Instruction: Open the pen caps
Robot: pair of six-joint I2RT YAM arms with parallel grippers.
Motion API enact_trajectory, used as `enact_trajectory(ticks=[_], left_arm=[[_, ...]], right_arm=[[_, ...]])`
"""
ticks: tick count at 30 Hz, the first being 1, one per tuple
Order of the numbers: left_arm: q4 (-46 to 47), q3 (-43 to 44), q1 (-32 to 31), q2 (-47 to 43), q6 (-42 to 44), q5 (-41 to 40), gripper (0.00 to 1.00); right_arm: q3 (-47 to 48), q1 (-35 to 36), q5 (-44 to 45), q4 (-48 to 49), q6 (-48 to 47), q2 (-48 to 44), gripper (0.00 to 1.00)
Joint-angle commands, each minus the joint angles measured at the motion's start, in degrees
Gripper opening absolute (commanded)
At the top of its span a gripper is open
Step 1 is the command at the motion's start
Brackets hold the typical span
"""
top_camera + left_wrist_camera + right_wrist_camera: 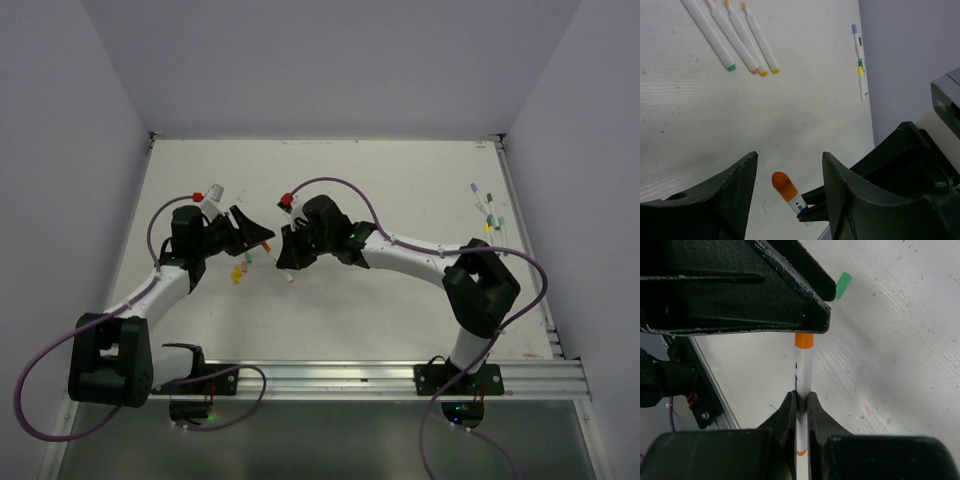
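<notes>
Pen (803, 371) with orange cap (804, 340) held above the counter (400, 180) between two robot hands

The right hand (801, 397) has its fingers pressed together on the white barrel, pinching the pen at about mid-length. In the right wrist view, the pen's long axis runs straight out from that hand. Its capped end points away, toward the left hand (790, 160).

The left hand is spread. In the left wrist view, the orange cap sits in the gap between its two fingers, with space on either side. From there the pen looks tilted, with the cap uppermost. In the right wrist view, one left finger crosses just past the cap's end and hides its tip.

Beneath the two hands, a few loose yellow and orange caps (239, 269) lie on the counter, and a green cap (842, 285) lies just beyond. Four white pens (737, 37) with coloured ends lie side by side farther out. Another small cluster of pens (489, 214) lies well apart, near the counter's right edge by the wall.
</notes>
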Motion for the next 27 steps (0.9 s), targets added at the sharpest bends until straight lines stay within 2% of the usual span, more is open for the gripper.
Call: enact_trajectory(ticks=[1, 12, 16, 25, 27], left_arm=[[3.24, -1.14, 0.25, -0.91, -0.67, 0.60, 0.57], [4.82, -3.25, 0.16, -1.97, -2.08, 0.17, 0.43], [5.17, -3.16, 0.16, -2.06, -2.25, 0.34, 0.34], [4.73, -3.69, 0.07, -2.14, -2.08, 0.08, 0.31], [4.73, -3.69, 0.07, -2.23, -2.08, 0.17, 0.23]], right_arm=[[2.93, 0.17, 0.26, 2.66, 0.88, 0.66, 0.00], [3.63, 0.17, 0.70, 4.42, 2.19, 2.42, 0.00], [3.81, 0.34, 0.87, 4.69, 2.46, 2.77, 0.00], [5.04, 0.34, 1.49, 4.77, 3.51, 3.12, 0.00], [5.48, 0.34, 1.05, 4.77, 3.42, 3.47, 0.00]])
